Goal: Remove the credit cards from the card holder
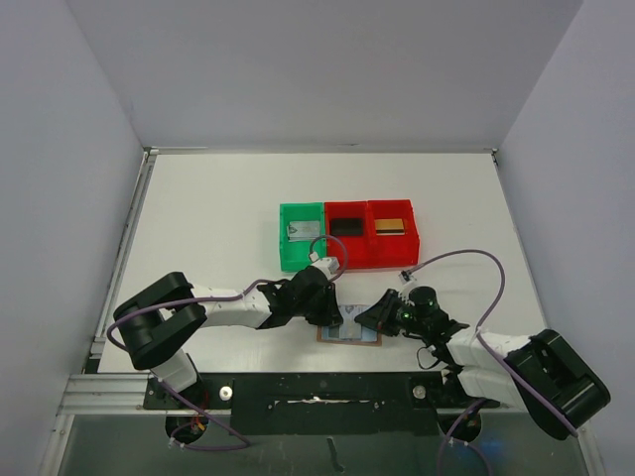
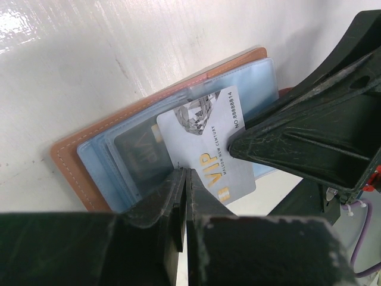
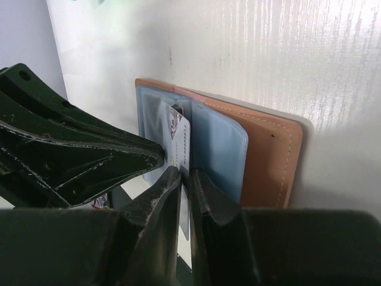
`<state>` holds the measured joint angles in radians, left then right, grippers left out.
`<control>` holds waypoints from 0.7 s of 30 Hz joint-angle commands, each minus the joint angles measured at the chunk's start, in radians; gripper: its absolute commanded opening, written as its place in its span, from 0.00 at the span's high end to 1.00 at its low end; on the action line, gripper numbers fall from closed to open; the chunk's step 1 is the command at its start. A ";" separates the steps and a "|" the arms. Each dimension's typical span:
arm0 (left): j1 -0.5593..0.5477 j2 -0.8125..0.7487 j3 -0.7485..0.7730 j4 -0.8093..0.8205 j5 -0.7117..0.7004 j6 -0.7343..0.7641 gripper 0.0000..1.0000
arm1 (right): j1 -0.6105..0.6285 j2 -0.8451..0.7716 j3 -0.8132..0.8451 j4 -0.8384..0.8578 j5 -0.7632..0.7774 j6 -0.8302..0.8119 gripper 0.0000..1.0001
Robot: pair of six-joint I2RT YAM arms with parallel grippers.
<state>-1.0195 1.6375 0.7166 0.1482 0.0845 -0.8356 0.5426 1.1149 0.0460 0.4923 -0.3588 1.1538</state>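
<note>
The brown leather card holder (image 1: 349, 337) lies open near the table's front edge, between my two grippers. A silver-grey credit card (image 2: 205, 143) marked VIP sticks halfway out of a blue-grey pocket of the holder (image 2: 71, 161). My left gripper (image 2: 186, 176) is shut, its tips resting on the pocket beside the card. My right gripper (image 3: 189, 179) is shut on the card's free edge (image 3: 181, 140), and one of its fingers (image 2: 297, 143) lies over the card. From above, the left gripper (image 1: 332, 315) and right gripper (image 1: 369, 319) meet over the holder.
A green bin (image 1: 286, 248) holding a silver-grey card (image 1: 303, 232) stands behind the holder. Two red bins (image 1: 367, 250) next to it hold a black card (image 1: 346, 226) and a gold-tan card (image 1: 393, 226). A purple cable (image 1: 476, 260) loops above the right arm.
</note>
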 commanded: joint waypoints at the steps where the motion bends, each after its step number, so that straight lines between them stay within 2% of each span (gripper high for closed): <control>1: -0.004 0.007 -0.018 -0.088 -0.037 0.015 0.98 | -0.001 0.035 0.051 0.076 -0.046 -0.024 0.89; 6: -0.004 0.007 -0.012 -0.101 -0.046 0.021 0.99 | 0.000 0.071 0.024 0.154 -0.078 -0.003 0.90; 8: -0.004 0.006 -0.009 -0.109 -0.046 0.022 0.99 | -0.002 0.079 0.022 0.150 -0.076 0.001 0.82; 11: -0.004 0.003 -0.008 -0.110 -0.048 0.023 0.99 | -0.003 0.086 0.023 0.148 -0.074 -0.003 0.81; 21: -0.004 -0.012 -0.008 -0.118 -0.061 0.019 0.99 | -0.004 0.068 0.037 0.123 -0.089 -0.029 0.99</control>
<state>-1.0195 1.6287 0.7170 0.1314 0.0708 -0.8349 0.5365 1.2072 0.0586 0.5911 -0.4309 1.1488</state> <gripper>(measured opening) 0.016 0.048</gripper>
